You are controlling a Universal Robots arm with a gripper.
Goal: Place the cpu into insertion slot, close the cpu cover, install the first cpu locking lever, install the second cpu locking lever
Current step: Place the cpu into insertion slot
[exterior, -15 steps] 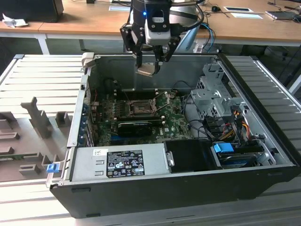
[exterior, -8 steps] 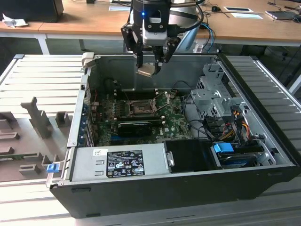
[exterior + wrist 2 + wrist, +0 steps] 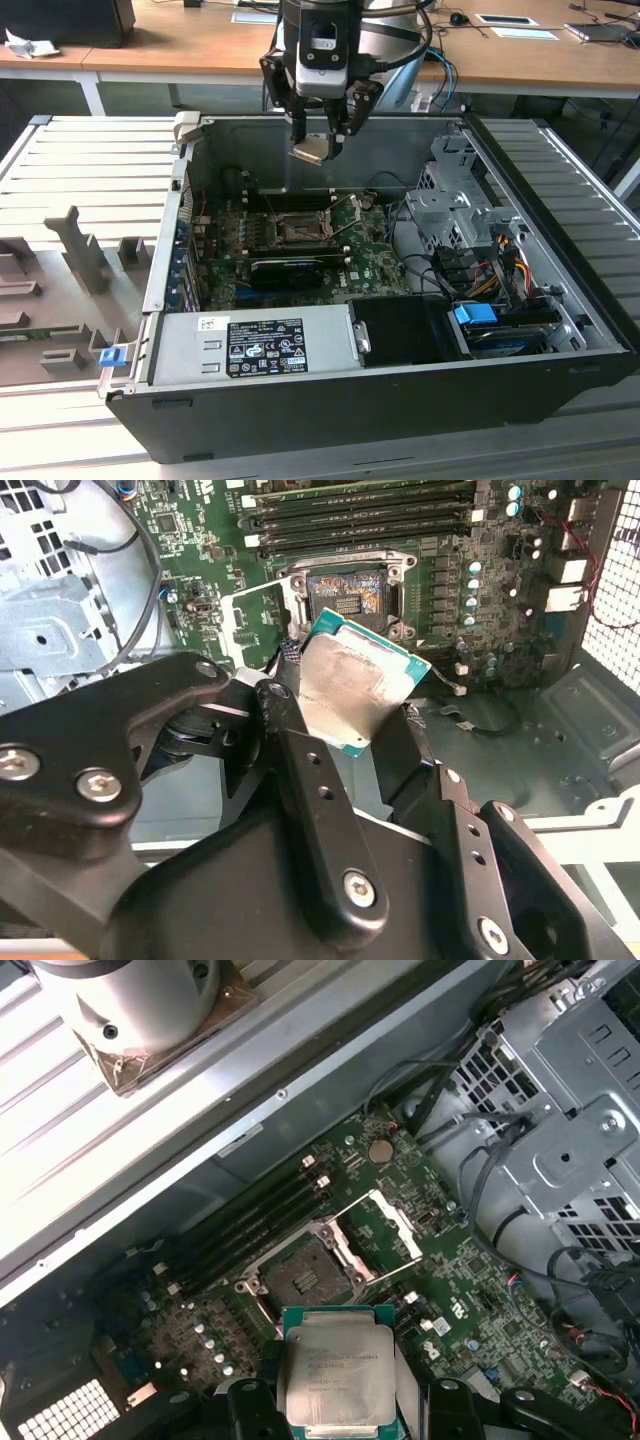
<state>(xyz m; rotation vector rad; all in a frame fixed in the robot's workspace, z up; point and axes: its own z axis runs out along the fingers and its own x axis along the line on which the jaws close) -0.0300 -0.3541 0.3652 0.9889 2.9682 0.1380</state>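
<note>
My gripper hangs above the open computer case, shut on the cpu, which is held tilted by its edges. In the second wrist view the cpu shows a silver-grey face with a green rim between the black fingers. The first wrist view shows the cpu just short of the insertion slot. The slot lies bare on the green motherboard, well below the chip. The cpu cover is swung open beside the slot and also appears in the second wrist view.
A power supply spans the case front. A long black card lies just before the slot. A metal drive cage and loose cables fill the exterior view's right. Grey fixtures stand on the ribbed table at the left.
</note>
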